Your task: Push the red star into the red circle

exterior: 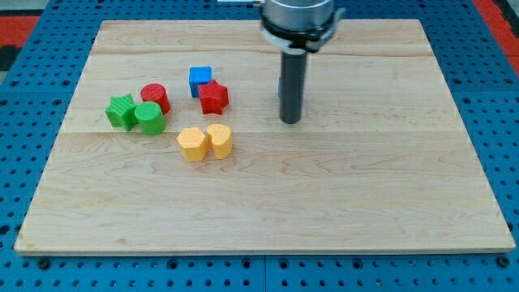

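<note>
The red star (214,96) lies on the wooden board, touching the blue cube (199,79) at its upper left. The red circle (155,97) sits to the star's left, with a gap between them. My tip (291,121) rests on the board to the right of the red star, well apart from it and a little lower in the view.
A green star (122,111) and a green circle (150,118) sit against the red circle's lower left. Two yellow blocks (193,144) (220,140) lie side by side below the red star. The board's edge (259,248) runs along the view's bottom.
</note>
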Controlling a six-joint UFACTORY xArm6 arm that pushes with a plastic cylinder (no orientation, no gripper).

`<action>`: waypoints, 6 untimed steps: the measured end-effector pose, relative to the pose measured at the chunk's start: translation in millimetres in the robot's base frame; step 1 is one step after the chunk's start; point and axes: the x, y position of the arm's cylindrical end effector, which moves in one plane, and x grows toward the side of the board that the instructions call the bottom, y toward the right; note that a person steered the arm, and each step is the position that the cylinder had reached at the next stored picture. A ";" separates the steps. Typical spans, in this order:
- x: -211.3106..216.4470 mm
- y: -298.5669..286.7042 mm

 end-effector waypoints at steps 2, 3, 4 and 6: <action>-44.8 10.6; -46.0 -48.4; -46.0 -76.1; -44.7 -139.1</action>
